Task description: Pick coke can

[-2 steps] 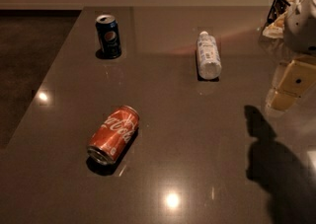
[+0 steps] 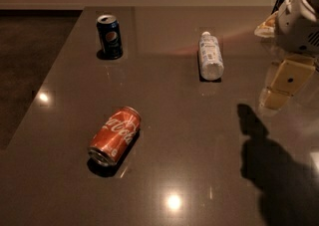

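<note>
I see the coke can lying front left on the tabletop, the other can standing behind it, the bottle lying farther right, and my pincer over the right side.

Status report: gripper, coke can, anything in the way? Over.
Gripper at right edge, touching nothing. Coke can on its side, near left. Bottle, Pepsi can farther back, not blocking.

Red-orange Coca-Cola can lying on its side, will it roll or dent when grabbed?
Lying sideways on the glossy dark tabletop, the red-orange aluminium coke can would probably roll if nudged. Its thin wall may dent under a hard squeeze. The gripper hangs far right, away from it.
</note>
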{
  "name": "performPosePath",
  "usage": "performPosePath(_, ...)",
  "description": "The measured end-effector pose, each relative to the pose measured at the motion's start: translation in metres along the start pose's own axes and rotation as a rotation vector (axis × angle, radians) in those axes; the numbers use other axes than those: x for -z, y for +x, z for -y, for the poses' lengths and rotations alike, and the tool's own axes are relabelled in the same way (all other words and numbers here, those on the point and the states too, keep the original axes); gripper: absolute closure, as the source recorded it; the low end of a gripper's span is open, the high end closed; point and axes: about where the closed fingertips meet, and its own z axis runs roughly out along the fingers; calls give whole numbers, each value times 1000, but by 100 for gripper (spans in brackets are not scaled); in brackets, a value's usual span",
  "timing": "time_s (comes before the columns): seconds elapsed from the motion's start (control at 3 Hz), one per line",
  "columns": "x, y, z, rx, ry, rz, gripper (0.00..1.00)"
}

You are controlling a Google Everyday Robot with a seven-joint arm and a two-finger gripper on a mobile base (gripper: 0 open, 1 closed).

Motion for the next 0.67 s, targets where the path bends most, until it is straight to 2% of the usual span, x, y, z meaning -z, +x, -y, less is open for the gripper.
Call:
performPosePath(0.33,-15,-24,2,78,-40,8,0)
performPosePath(0.67,-35,-55,-3,207,-124,36,0)
